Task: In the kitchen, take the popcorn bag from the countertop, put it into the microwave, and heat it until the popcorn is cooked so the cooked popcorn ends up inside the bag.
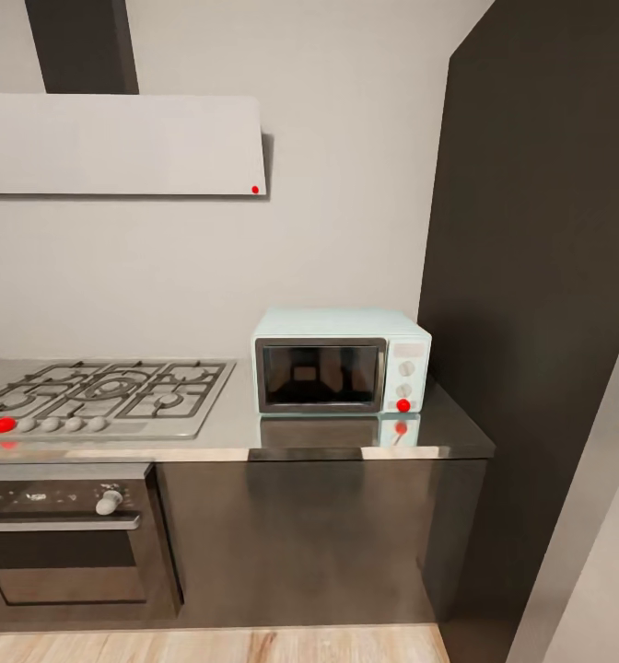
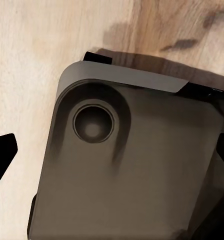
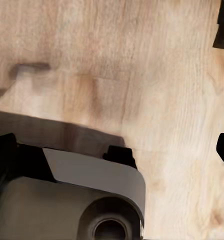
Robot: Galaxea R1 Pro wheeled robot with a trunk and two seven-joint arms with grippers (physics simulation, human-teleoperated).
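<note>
Facing the counter (image 1: 346,444), we see the microwave (image 1: 341,360) standing on it with its door closed, right of the gas hob (image 1: 102,396), while both wrist views look down at the wooden floor (image 3: 157,75), so we cannot tell either gripper's state

A pale wall (image 1: 346,230) is seen behind; a grey hood (image 1: 116,145) is mounted above the gas hob (image 1: 107,394); wood flooring (image 1: 208,645) is laid below.
</note>
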